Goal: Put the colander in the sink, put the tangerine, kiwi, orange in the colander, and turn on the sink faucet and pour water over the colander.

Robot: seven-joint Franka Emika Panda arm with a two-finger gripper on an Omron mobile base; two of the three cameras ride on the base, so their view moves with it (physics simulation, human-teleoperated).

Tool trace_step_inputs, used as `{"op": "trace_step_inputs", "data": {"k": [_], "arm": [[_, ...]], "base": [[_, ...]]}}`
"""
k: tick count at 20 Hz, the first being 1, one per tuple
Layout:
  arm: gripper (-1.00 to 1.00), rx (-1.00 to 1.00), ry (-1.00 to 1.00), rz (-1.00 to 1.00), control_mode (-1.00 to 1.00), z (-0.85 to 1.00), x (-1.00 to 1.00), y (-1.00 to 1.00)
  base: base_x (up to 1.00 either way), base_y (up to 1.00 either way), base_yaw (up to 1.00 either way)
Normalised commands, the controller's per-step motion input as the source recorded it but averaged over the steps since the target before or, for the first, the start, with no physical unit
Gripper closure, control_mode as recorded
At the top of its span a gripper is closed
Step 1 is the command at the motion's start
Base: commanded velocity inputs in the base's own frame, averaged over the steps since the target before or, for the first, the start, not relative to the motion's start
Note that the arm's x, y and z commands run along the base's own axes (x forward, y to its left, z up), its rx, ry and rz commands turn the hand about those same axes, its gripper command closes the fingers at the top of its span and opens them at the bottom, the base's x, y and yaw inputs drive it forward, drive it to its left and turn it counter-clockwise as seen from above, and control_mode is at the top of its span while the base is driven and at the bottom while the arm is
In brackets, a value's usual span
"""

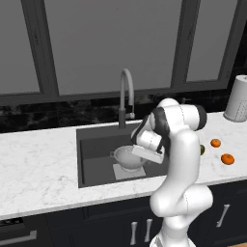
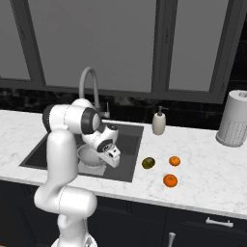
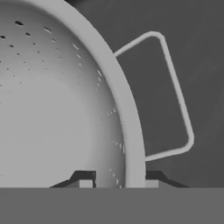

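Note:
The shiny colander (image 1: 125, 157) (image 2: 88, 154) sits low in the dark sink (image 1: 96, 144) (image 2: 131, 139), over the lighter patch at its bottom. My gripper (image 3: 116, 181) is open at the colander (image 3: 52, 109), with one fingertip inside the rim and one outside, beside a loop handle (image 3: 175, 92). On the counter right of the sink lie the kiwi (image 2: 148, 163) (image 1: 202, 149), the tangerine (image 2: 174, 161) (image 1: 215, 143) and the larger orange (image 2: 170, 180) (image 1: 227, 158). The gooseneck faucet (image 1: 126, 91) (image 2: 90, 84) arches over the basin's back; no water runs.
A tall perforated grey cylinder (image 1: 237, 99) (image 2: 234, 118) stands at the far right of the counter. A soap dispenser (image 2: 158, 121) stands behind the fruits near the sink's right back corner. Dark window frames rise behind the counter.

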Motion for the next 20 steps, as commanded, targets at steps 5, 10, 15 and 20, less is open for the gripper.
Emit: {"op": "trace_step_inputs", "data": {"k": [5,10,15,20], "arm": [[1.00,0.00,0.04,0.00,-1.00,-0.30,0.45,0.04],[1.00,0.00,0.04,0.00,-1.00,-0.26,0.30,0.02],[1.00,0.00,0.07,0.00,-1.00,0.00,0.00,0.02],[1.00,0.00,0.15,0.00,-1.00,0.01,0.00,0.11]], "base": [[0.00,0.00,0.00],[0.00,0.00,0.00],[0.00,0.00,0.00],[0.00,0.00,0.00]]}}
